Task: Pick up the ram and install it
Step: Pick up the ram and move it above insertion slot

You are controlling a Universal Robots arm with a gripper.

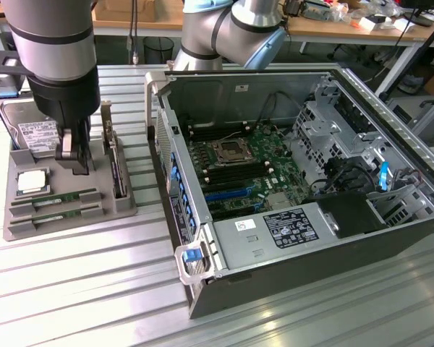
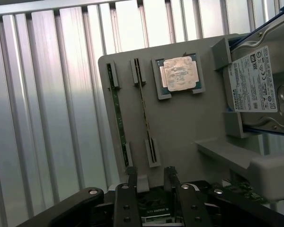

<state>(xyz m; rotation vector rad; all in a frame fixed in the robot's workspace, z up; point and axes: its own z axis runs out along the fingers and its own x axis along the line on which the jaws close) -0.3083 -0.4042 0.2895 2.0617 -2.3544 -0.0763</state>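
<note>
Hovering above the gray tray (image 2: pixel 180 127), the gripper (image 2: pixel 150 182) is holding its jaws apart, gripping nothing. Beyond, the ram (image 2: pixel 143 109) is standing on edge in a slot beside its twin (image 2: pixel 117 113); light, stiff, probably fragile, it is likely wanting a mid-length pinch across its faces.

Looks like a robotics lab or electronics workshop to me. Ribbed metal bench (image 1: pixel 79 296) under the pincer (image 1: pixel 74 160), grey tray (image 1: pixel 36 230) of PC parts right below it, open server case (image 1: pixel 289 275) beside it, desks (image 1: pixel 325 29) piled with cables and clutter well beyond, plus the robot arm (image 1: pixel 224 29) itself.
</note>
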